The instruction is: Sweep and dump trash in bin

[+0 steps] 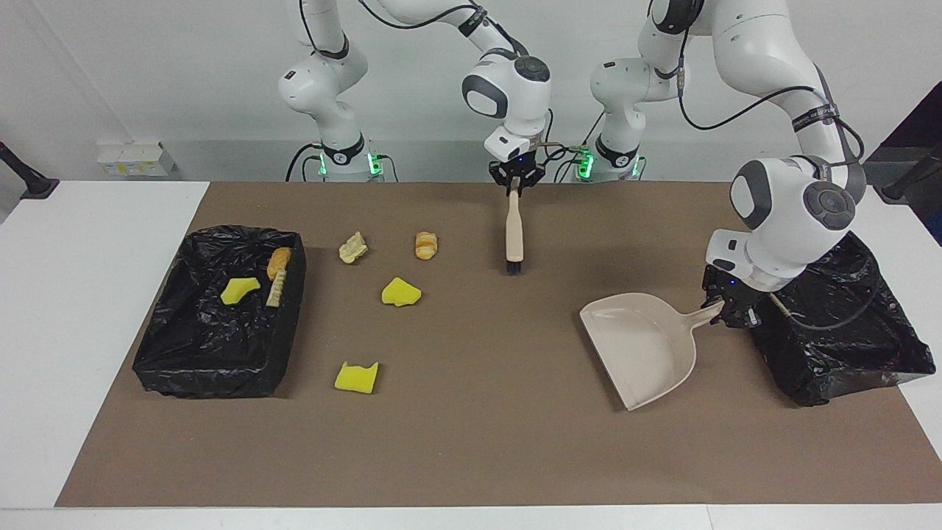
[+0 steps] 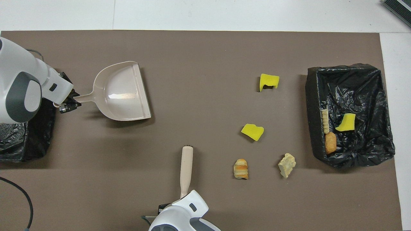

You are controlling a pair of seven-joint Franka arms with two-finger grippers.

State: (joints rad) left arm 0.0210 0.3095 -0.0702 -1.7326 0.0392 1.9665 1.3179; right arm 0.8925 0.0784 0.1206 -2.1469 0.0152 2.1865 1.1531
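Note:
Four trash scraps lie on the brown mat: a pale chunk (image 1: 353, 247), a golden bread chunk (image 1: 425, 245) and two yellow sponge pieces (image 1: 401, 292) (image 1: 356, 377). Three more scraps (image 1: 240, 290) lie in the black-lined bin (image 1: 184, 353) at the right arm's end. My right gripper (image 1: 514, 188) is shut on the handle of the beige brush (image 1: 514, 232), whose black bristles point away from the robots, low over the mat. At the other end my left gripper (image 1: 725, 313) is shut on the handle of the beige dustpan (image 1: 640, 342), which is empty.
A second black-lined bin (image 1: 846, 338) stands at the left arm's end, right beside the left gripper. The brown mat (image 1: 478, 442) covers most of the white table. From overhead, the brush (image 2: 186, 166) lies beside the golden chunk (image 2: 240, 169), toward the left arm's end.

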